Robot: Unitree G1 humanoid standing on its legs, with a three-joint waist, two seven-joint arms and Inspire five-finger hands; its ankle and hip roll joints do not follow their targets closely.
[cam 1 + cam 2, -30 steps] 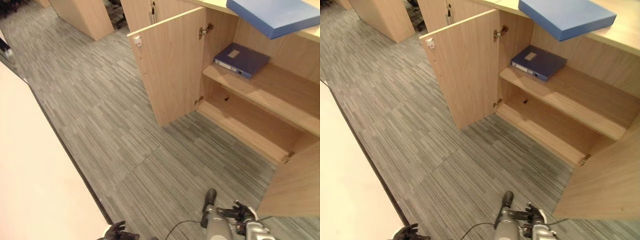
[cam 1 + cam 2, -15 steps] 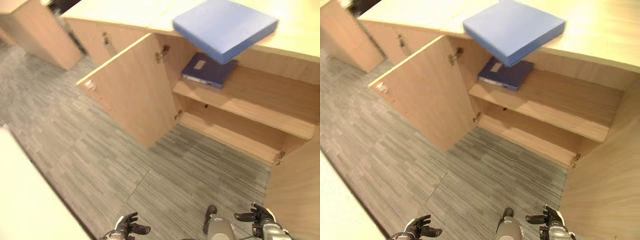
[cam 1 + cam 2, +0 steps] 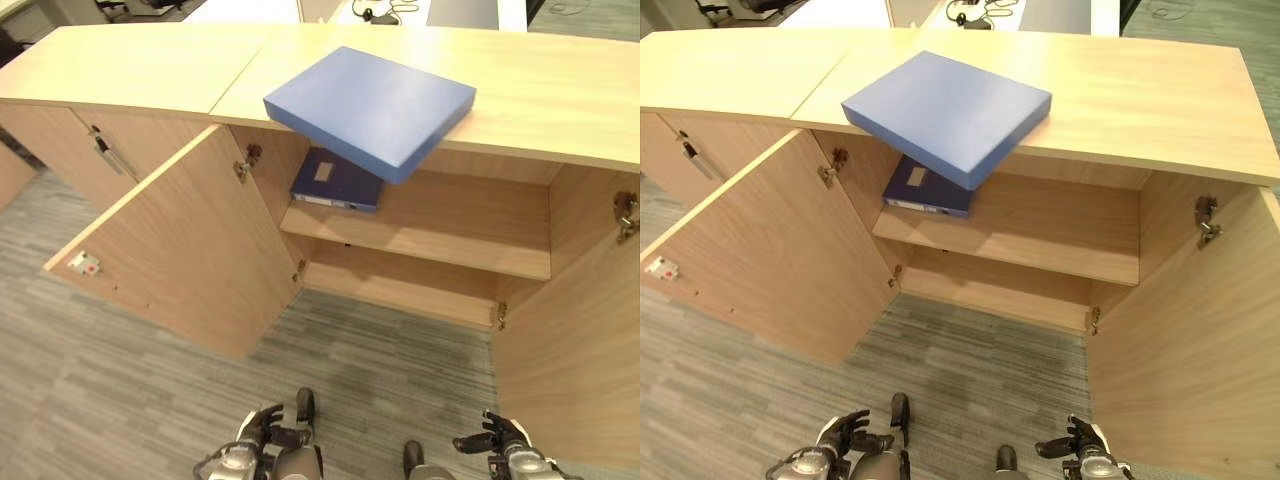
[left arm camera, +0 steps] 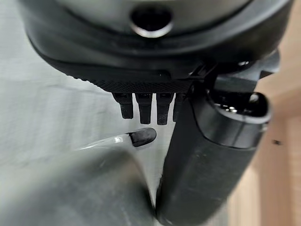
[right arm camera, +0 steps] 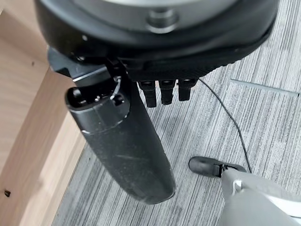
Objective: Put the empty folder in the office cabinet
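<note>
— Where is the folder?
— The light blue folder [image 3: 372,103] lies flat on the cabinet top [image 3: 540,90], its near corner overhanging the open cabinet [image 3: 450,250]. A dark blue binder [image 3: 337,181] sits on the upper shelf [image 3: 460,250].
— And the hands?
— Left robot hand [image 3: 262,432] and right robot hand [image 3: 498,440] hang low, fingers relaxed, holding nothing.

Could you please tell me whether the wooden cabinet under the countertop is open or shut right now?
Open. Both doors of the light wooden cabinet are swung outward, exposing its shelves; a dark blue binder lies flat on the upper shelf.
</note>
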